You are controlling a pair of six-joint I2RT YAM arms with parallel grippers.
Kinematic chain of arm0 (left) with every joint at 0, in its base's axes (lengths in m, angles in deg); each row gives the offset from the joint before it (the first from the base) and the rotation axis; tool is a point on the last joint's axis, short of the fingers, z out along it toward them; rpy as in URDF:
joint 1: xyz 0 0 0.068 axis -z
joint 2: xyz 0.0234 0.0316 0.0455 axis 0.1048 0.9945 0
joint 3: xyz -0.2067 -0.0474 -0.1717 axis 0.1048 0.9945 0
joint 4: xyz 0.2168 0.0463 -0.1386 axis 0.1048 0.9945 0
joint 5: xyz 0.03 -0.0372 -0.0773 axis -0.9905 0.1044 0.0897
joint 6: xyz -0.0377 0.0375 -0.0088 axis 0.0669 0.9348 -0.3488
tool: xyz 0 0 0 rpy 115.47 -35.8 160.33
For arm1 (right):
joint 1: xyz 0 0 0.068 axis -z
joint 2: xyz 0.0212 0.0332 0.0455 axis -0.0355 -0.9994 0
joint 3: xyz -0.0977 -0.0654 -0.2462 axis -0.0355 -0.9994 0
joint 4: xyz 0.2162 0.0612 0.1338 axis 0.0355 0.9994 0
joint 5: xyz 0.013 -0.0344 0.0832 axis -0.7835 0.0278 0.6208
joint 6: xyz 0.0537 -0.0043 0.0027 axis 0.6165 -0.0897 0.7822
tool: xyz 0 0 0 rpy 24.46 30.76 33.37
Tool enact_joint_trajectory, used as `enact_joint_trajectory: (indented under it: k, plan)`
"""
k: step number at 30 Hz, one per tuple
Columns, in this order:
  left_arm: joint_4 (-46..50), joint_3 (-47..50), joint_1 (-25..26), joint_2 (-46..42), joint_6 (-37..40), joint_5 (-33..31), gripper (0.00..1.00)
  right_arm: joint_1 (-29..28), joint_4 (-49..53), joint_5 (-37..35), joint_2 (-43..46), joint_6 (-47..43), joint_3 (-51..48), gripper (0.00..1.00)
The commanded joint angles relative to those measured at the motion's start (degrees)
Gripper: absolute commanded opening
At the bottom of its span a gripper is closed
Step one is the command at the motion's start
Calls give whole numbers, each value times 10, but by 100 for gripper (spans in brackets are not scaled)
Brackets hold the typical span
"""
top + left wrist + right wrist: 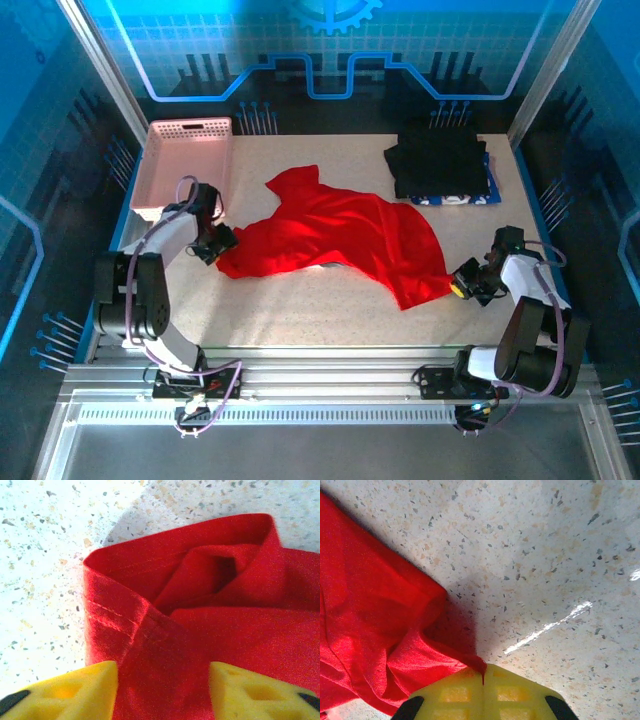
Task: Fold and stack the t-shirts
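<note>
across the table (330,310) the red shirt (345,235) lies crumpled, long axis running between our arms; dark shirts (440,165) sit far right. our left gripper (213,245) straddles the left hem, fingers apart; our right gripper (462,283) pinches the right corner.

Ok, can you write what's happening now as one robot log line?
left gripper: open, straddling red t-shirt hem | right gripper: shut on its corner | shirt: crumpled, unfolded | dark folded shirts: far right
</note>
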Motion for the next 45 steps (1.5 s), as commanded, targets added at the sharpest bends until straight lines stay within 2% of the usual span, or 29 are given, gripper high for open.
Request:
enact_joint_trajectory:
  k: [1,5,11,18,23,29,33,36,37,39,40,42,45]
  plan:
    - [25,-6,-7,18,16,-26,46,11,13,2,-6,-12,13,0]
    - [26,18,-16,11,21,-46,31,13,14,0,-9,-16,17,0]
    - [28,43,-25,-54,18,-56,9,15,17,-3,-11,-20,28,0]
    - [31,58,-31,-148,-5,-55,4,30,12,4,-18,-23,75,0]
    - [62,34,-35,-190,-22,-50,2,76,31,18,-34,-40,155,0]
    - [63,139,-48,-258,-88,-60,4,142,42,30,-34,-56,174,0]
    - [46,216,-60,-280,-143,-54,11,163,37,35,-35,-57,170,0]
    - [34,252,-76,-297,-165,-54,23,164,30,45,-40,-54,170,0]
    - [35,252,-77,-305,-165,-60,29,164,29,49,-42,-54,172,0]
    - [52,240,-77,-316,-163,-84,54,164,31,48,-43,-57,176,0]
    - [61,233,-79,-320,-160,-95,63,164,33,47,-42,-59,177,0]
    - [68,224,-80,-330,-155,-103,71,163,34,47,-41,-61,176,0]
    - [21,231,-80,-350,-159,-37,75,162,30,50,-40,-60,168,0]
